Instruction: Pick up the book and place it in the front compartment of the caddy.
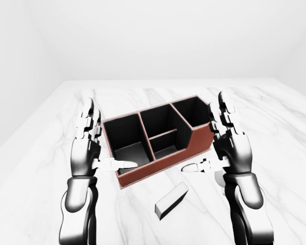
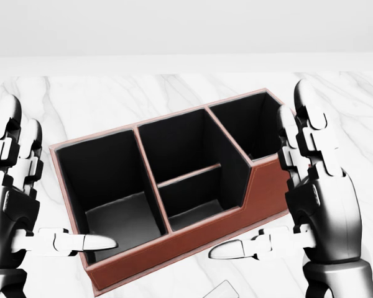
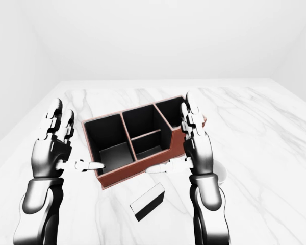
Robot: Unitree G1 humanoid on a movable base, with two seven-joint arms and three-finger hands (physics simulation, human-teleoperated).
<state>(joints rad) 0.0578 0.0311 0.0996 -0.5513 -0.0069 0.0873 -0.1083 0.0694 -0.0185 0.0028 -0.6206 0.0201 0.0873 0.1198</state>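
In the head view the book [image 2: 219, 290] is almost wholly cut off by the bottom edge, only a pale corner showing below and between the two thumbs; the left-eye view shows it whole, a white-topped slab with a dark side lying flat on the white marble counter [image 1: 275, 132], below the caddy [image 1: 158, 138] and apart from it, nearer the right robot hand [image 1: 229, 148] than the left robot hand [image 1: 86, 148]. Neither hand touches it. Both hands stand upright with fingers straight and spread, thumbs pointing inward toward each other, holding nothing. The caddy sits between them, turned at a slant: the left thumb tip overlaps its near left corner in the picture, and the right hand's fingers cover its right end wall, so whether either hand touches the caddy cannot be told. The caddy is reddish-brown outside and black inside, with a large compartment toward the left hand, a middle section split by a low divider into two, and a further compartment toward the right hand, partly hidden behind that hand's fingers in the right-eye view. The compartment floors are dark and hard to make out beyond a grey sheen. No brand, label or writing can be read on the book, the caddy or the hands.
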